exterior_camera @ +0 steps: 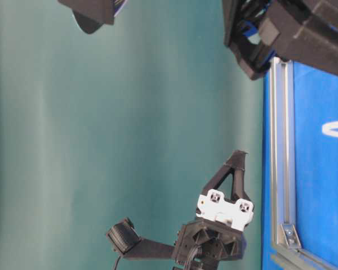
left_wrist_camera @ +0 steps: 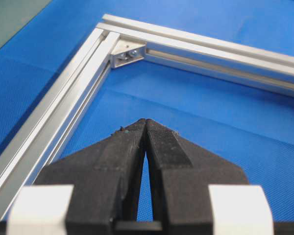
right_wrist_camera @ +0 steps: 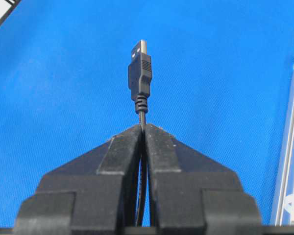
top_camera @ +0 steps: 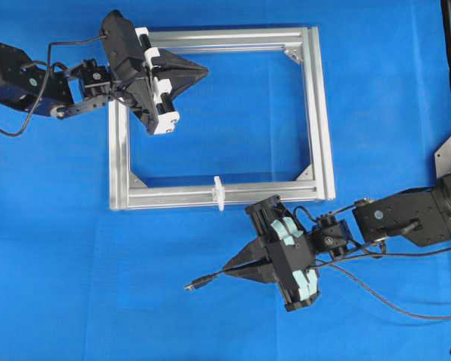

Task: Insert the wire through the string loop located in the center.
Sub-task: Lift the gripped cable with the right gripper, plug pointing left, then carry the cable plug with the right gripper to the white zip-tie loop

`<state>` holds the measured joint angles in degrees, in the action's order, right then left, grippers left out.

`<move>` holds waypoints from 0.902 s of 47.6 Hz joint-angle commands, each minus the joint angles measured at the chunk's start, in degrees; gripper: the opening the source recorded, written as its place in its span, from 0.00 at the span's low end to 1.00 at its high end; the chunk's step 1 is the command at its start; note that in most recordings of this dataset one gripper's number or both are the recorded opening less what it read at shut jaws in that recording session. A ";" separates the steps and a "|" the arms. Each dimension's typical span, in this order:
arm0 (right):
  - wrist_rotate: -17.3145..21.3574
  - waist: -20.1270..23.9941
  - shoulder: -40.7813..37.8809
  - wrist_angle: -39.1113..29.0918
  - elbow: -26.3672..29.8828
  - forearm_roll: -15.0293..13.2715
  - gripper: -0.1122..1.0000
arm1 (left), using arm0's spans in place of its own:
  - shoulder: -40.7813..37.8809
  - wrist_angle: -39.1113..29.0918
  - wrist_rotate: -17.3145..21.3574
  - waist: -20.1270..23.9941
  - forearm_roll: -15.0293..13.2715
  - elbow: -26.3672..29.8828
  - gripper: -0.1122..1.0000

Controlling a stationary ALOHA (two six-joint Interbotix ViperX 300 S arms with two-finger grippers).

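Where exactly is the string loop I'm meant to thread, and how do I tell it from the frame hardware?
Find the silver aluminium frame on the blue cloth. On its bottom rail in the overhead view, near the middle, the string loop crosses the rail as a small white translucent piece. The frame's corner brackets are silver metal triangles tucked in the corners; the loop is white and mid-rail.

The frame [top_camera: 319,113] in the upper middle of the overhead view is brushed, silvery metal with grooved rails. The counter [top_camera: 60,248] wears a matt blue woven cloth. The right tool [right_wrist_camera: 143,128] is rough, matt black plastic. The wire [right_wrist_camera: 139,71] has a ribbed dark plastic plug with a shiny metal tip.
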<state>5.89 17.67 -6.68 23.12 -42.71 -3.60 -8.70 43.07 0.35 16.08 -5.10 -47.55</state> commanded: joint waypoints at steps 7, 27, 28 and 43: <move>0.00 0.18 1.49 0.44 0.44 0.09 0.08 | 1.93 0.26 0.09 0.09 0.18 0.35 0.10; 0.00 0.18 2.55 0.44 -1.49 0.26 0.08 | 1.93 0.26 0.09 0.09 0.18 0.35 0.10; 0.09 0.26 2.72 0.44 -1.76 0.35 0.08 | 1.93 0.26 0.09 0.09 0.18 0.35 0.10; 0.09 0.18 8.35 0.62 -9.40 3.25 0.08 | 1.93 0.18 0.09 0.00 0.18 0.44 0.10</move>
<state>5.89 17.67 -1.32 23.12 -50.89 -1.23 -8.70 42.98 0.35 16.08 -5.10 -47.55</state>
